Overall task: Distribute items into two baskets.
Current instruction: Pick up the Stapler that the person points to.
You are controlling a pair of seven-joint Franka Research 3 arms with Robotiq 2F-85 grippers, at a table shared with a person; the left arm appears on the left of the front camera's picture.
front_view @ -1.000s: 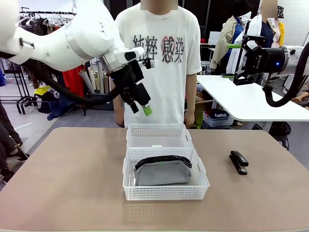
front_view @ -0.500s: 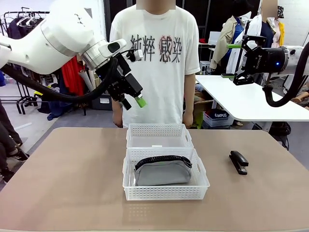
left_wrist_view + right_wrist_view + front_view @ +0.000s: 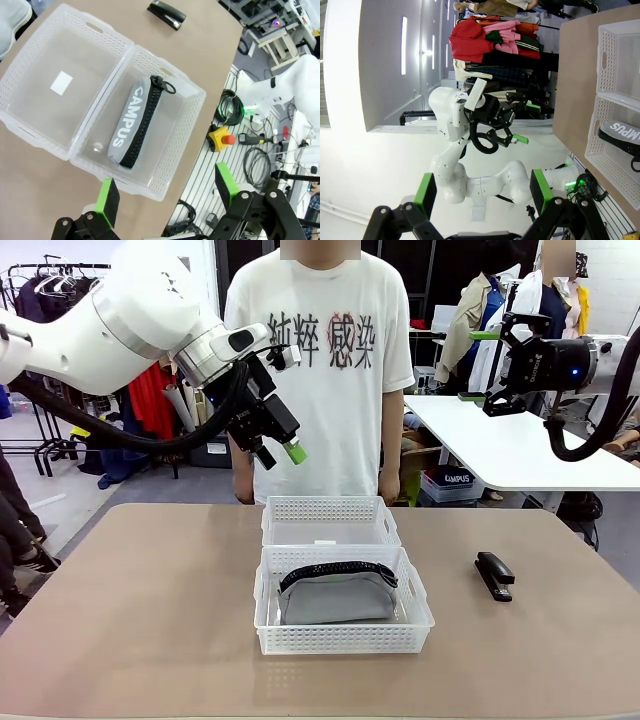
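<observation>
Grey pouch (image 3: 337,595) fills the near basket (image 3: 343,638), so your stapler (image 3: 494,575), loose by the worktop's right edge, belongs in the far basket (image 3: 330,508); left hand (image 3: 278,455) and right hand (image 3: 472,366) hang high, wide, empty

Front: looking across the table (image 3: 130,620) at the person (image 3: 320,390).
Left wrist: looking down on the baskets (image 3: 182,145).
Right wrist: viewing them sideways, from afar.
Shared: baskets.

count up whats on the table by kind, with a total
baskets: 2
pouch: 1
stapler: 1
total: 4
</observation>
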